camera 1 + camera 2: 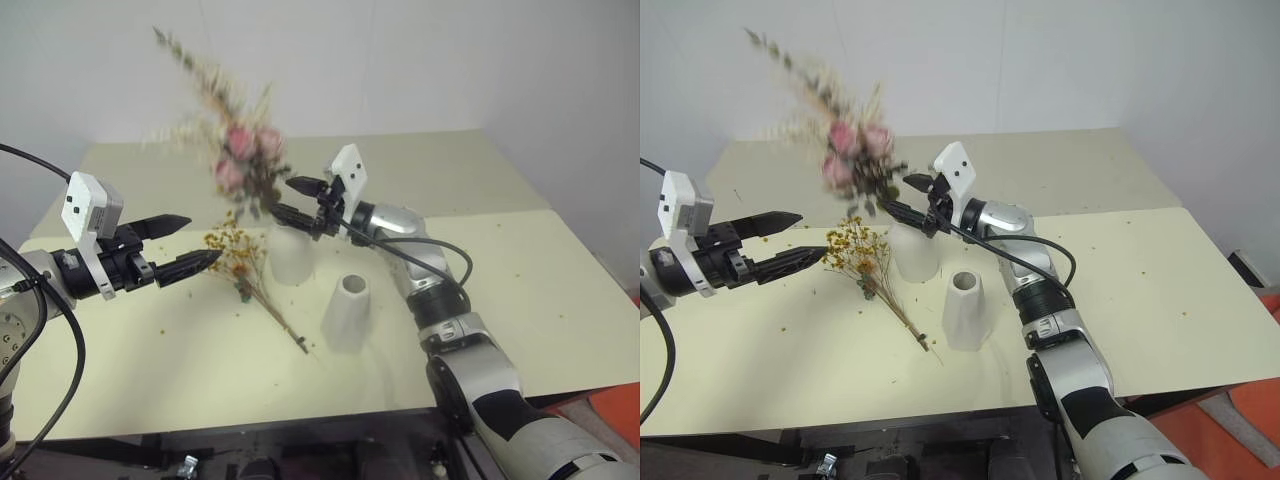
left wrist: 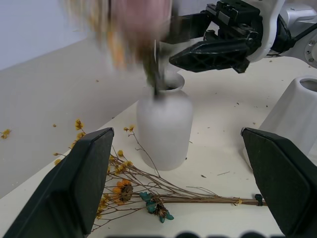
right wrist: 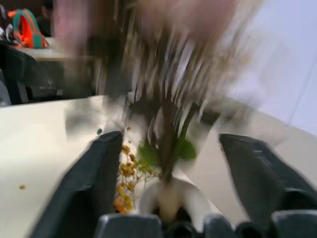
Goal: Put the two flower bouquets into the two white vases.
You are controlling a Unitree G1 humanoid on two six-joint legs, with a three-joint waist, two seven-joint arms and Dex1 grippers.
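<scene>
The two head views look forward and down from above the pale cream tabletop, well back, and show almost the same scene (one is shifted slightly sideways). The left wrist view looks low and level along its own black fingers, close to the rounded matte white bottle-shaped vase. The right wrist view looks between its own fingers from just beside that vase's mouth. All four views share this vase and the blurred pink rose bouquet.
</scene>
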